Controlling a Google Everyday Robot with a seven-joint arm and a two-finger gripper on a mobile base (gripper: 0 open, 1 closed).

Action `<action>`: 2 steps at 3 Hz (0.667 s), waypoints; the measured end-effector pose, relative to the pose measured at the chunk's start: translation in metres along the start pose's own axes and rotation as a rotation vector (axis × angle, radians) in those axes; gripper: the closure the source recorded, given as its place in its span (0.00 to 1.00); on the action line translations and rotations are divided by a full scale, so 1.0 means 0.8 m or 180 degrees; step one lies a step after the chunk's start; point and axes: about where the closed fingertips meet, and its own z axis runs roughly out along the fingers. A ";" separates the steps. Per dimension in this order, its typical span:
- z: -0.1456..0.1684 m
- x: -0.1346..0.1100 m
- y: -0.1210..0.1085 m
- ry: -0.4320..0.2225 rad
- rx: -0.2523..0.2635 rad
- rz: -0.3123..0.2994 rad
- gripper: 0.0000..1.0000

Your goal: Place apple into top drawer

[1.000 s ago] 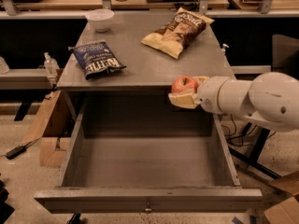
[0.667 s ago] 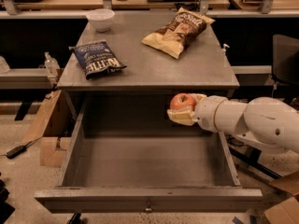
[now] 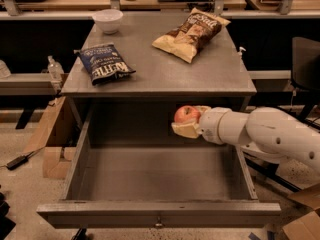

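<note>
The apple [image 3: 186, 114], small, red with an orange blush, sits between the tan fingers [image 3: 186, 129] of my gripper [image 3: 189, 120]. The gripper is shut on it and holds it over the back right part of the open top drawer [image 3: 158, 213], below the tabletop's front edge. My white arm reaches in from the right. The drawer is wide and grey, pulled fully out, with a small metal knob on its front panel; its floor looks bare.
On the grey tabletop [image 3: 165, 74] lie a blue chip bag [image 3: 104, 63], a brown chip bag [image 3: 192, 33] and a white bowl [image 3: 108, 20]. Cardboard boxes [image 3: 52, 144] stand left of the cabinet. A bottle [image 3: 54, 69] stands on a left shelf.
The gripper with the apple has come down from tabletop height and moved a little left, into the space over the open drawer.
</note>
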 end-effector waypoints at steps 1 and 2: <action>0.070 0.037 0.010 0.0142 -0.0155 0.0005 1.00; 0.114 0.050 0.016 0.0191 -0.0214 0.0011 1.00</action>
